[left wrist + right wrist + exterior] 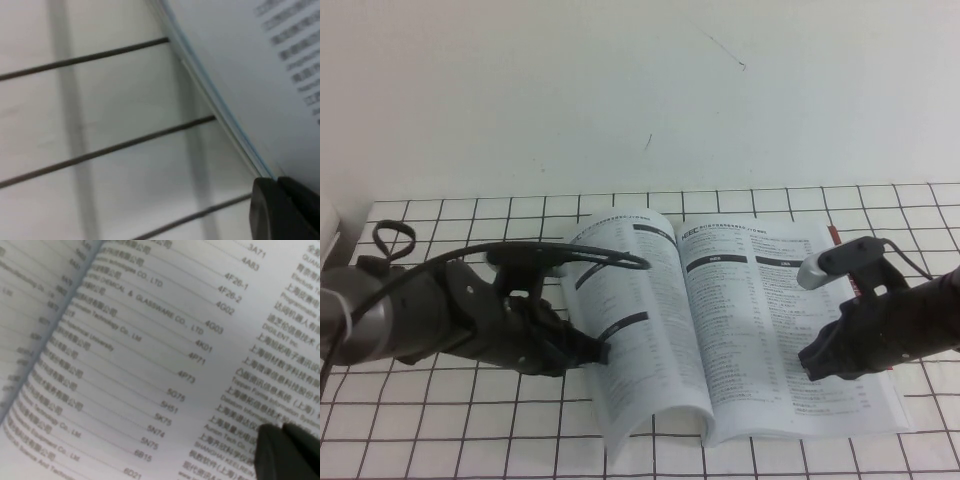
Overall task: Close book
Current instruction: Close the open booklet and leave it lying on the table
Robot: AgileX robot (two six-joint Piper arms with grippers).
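A thick open book (720,320) of printed listings lies on the grid-lined table (470,440). Its left half is raised and curls up at the near corner. My left gripper (600,352) is shut, its tips (277,182) pressed against the outer edge of the left pages (260,75), low by the table. My right gripper (810,362) is also shut and sits just over the right-hand page (150,340), with its tips (281,429) close to the print. The book's spine gutter shows in the right wrist view.
A small red object (833,232) pokes out at the book's far right corner. A white wall (640,90) rises behind the table. A black cable (570,255) from the left arm arcs over the left page.
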